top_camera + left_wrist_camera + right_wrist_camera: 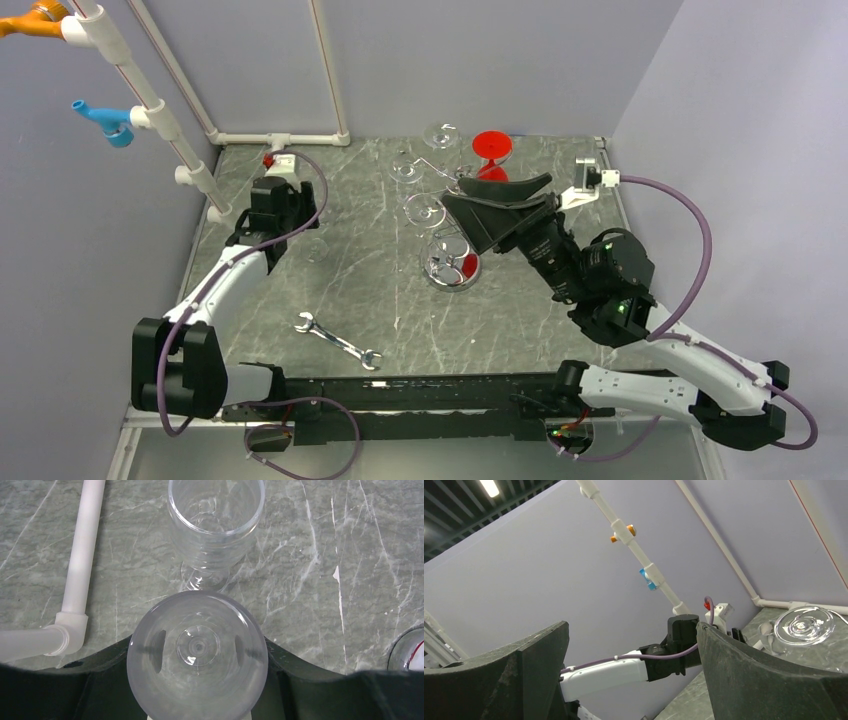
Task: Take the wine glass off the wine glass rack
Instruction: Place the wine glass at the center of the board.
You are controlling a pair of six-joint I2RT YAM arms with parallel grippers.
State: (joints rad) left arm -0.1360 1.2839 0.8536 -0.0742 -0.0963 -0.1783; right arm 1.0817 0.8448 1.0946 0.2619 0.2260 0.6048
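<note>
Judging by position, removal looks largely done: the left gripper (198, 647) grips one wine glass (197, 662) well apart from the rack (452, 270), other glasses (425, 210) hang there, and the right gripper (475, 210) gapes empty.

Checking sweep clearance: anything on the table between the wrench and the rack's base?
Nothing. The top view shows only bare tabletop between the wrench and the base of the wine glass rack.
</note>
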